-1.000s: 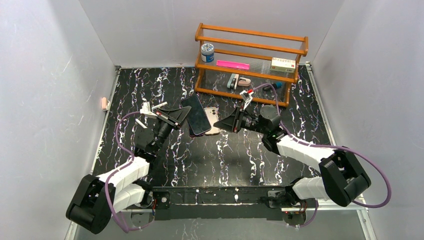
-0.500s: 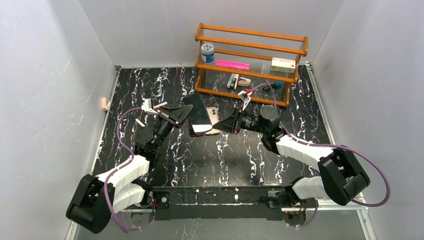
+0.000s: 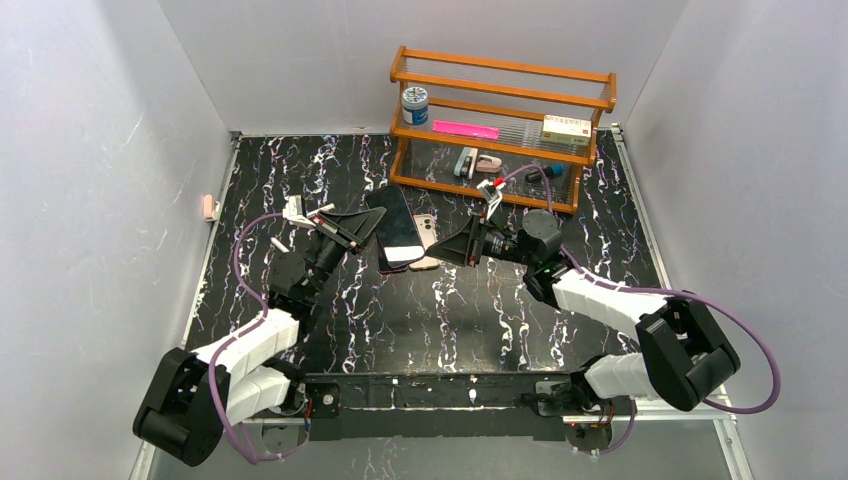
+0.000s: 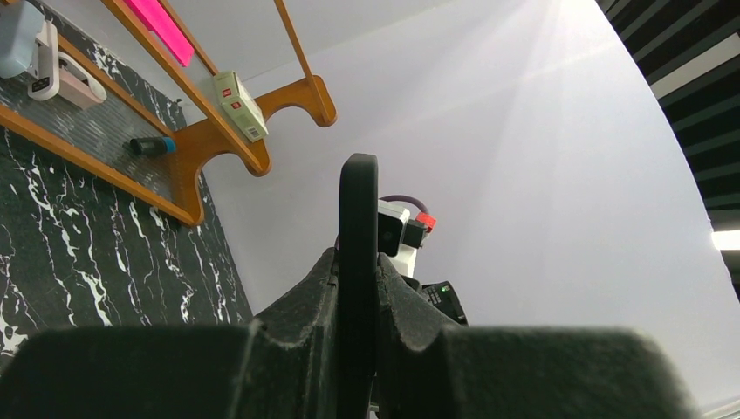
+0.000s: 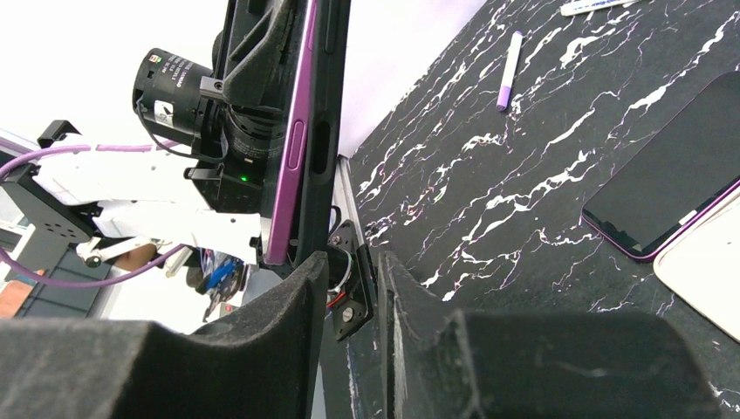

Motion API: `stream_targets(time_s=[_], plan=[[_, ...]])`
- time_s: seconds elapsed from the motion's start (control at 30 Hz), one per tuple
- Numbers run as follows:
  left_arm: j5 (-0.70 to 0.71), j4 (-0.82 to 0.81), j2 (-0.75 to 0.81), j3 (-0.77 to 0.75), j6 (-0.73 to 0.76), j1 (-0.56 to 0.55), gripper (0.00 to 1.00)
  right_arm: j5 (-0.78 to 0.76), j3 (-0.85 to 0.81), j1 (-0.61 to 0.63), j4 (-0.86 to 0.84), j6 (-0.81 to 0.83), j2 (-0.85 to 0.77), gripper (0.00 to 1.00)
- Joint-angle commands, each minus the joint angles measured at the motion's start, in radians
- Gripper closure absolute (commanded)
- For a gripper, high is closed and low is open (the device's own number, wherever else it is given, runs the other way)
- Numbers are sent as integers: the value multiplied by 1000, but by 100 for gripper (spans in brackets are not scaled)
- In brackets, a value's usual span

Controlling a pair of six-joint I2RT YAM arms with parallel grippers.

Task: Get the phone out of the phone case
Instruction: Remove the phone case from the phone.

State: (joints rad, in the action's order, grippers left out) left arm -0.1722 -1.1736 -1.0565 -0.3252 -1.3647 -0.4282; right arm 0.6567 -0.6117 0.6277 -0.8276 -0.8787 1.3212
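Table: black marble point(image 3: 450, 310), with spare handsets point(image 3: 428, 238) lying flat mid-table, under and just right of the raised one.
Left gripper: point(image 3: 366, 228) clamped on the left edge of the phone case point(image 3: 393, 222), which is held up off the table.
Right gripper: point(image 3: 445, 250) pads barely apart at the case's right edge; they do not pinch it.
Change: the case has tipped over the last second, and its near end now glares white.
Phone: point(image 5: 286, 148) its purple edge runs alongside the black rim, so it is probably only starting to peel out.
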Motion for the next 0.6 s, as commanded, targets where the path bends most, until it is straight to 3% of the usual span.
stream_targets(time_s=[0.0,0.57], plan=[[-8,-77,17,-31,-5,-1,100,-10,-34,0,-34,27,-48,64],[-9,-77,13,-30,-3,-1,100,7,-34,0,-50,20,-50,61]])
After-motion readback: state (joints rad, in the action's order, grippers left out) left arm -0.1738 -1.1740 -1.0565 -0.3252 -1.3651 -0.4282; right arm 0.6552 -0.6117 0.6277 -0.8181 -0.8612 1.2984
